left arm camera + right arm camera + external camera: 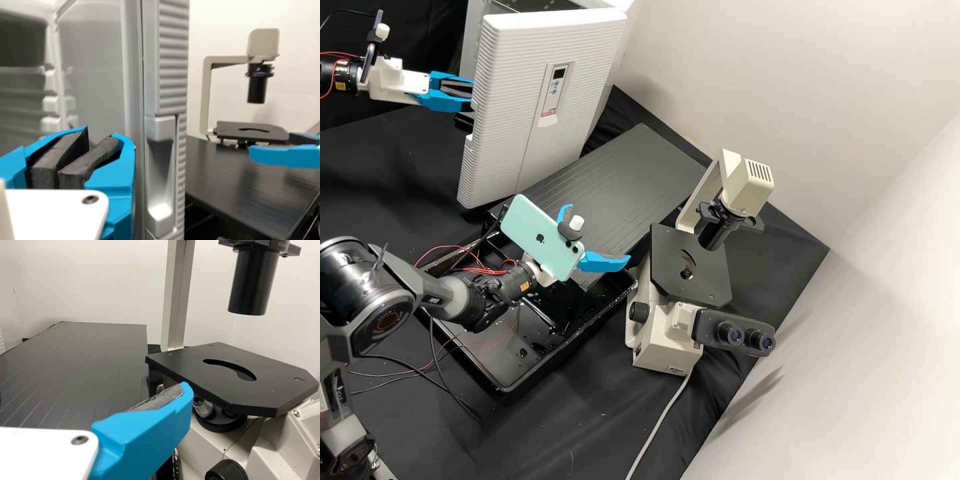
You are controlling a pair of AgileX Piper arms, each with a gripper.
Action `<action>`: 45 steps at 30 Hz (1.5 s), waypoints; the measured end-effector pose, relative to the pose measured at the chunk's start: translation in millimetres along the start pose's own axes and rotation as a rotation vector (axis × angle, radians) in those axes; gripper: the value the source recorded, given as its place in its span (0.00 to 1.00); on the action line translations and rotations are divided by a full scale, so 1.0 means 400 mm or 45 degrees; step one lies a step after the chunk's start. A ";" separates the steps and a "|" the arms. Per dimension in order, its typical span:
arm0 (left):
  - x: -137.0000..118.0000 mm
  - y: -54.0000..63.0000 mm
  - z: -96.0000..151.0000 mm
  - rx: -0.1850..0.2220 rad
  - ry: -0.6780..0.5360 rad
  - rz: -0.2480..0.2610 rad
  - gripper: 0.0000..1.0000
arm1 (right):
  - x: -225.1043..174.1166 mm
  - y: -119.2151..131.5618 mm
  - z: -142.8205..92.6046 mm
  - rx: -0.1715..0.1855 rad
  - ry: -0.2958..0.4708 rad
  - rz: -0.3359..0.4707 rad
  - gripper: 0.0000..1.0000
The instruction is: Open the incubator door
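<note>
A white, ribbed plastic incubator door [513, 87] stands open. The left white gripper with blue fingers [469, 94] is at its side edge. Nearer the camera than the door are the matching right gripper [599, 232], fingers spread, a mint-green phone [540, 233] over its wrist, and a black rectangular tray [504, 388]. Right of the door stands a beige microscope [670, 343].

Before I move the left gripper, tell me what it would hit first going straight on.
Most likely the open incubator door: the left gripper points at its inner side, near the free edge. How deep the gap ahead is remains unclear.
</note>
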 end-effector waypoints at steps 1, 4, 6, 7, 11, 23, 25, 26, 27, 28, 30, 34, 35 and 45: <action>0.005 0.003 0.004 -0.006 -0.021 0.009 0.00 | 0.000 0.000 0.000 0.000 0.000 0.000 1.00; 0.023 0.011 0.023 0.000 -0.077 0.023 0.00 | 0.000 0.000 0.000 0.000 0.000 0.000 1.00; 0.029 0.008 0.030 0.000 -0.091 0.018 0.00 | 0.000 0.000 0.000 0.000 0.000 0.000 1.00; 0.029 0.007 0.030 0.001 -0.093 0.016 0.00 | 0.000 0.000 0.000 0.000 0.000 0.000 1.00; 0.032 0.001 0.030 -0.004 -0.098 0.004 0.00 | 0.000 0.000 0.000 0.000 0.000 0.000 1.00; -0.010 0.006 0.031 0.085 0.078 0.083 0.00 | 0.000 0.000 0.000 0.000 0.000 0.000 1.00; -0.030 0.016 0.028 0.130 0.189 0.129 1.00 | 0.000 0.000 0.000 0.000 0.000 0.000 1.00; -0.047 0.020 0.026 0.160 0.281 0.155 1.00 | 0.000 0.000 0.000 0.000 0.000 0.000 1.00; -0.057 0.025 0.024 0.199 0.339 0.166 1.00 | 0.000 0.000 0.000 0.000 0.000 0.000 1.00; -0.066 0.027 0.022 0.213 0.391 0.178 1.00 | 0.000 0.000 0.000 0.000 0.000 0.000 1.00; -0.086 0.032 0.016 0.214 0.497 0.194 1.00 | 0.000 0.000 0.000 0.000 0.000 0.000 1.00; -0.129 0.030 0.002 0.205 0.681 0.196 1.00 | 0.000 0.000 0.000 0.000 0.000 0.000 1.00; -0.140 0.026 -0.002 0.188 0.726 0.196 1.00 | 0.000 0.000 0.000 0.000 0.000 0.000 1.00; -0.217 -0.030 -0.036 0.124 0.969 0.163 1.00 | 0.000 0.000 0.000 0.000 0.000 0.000 1.00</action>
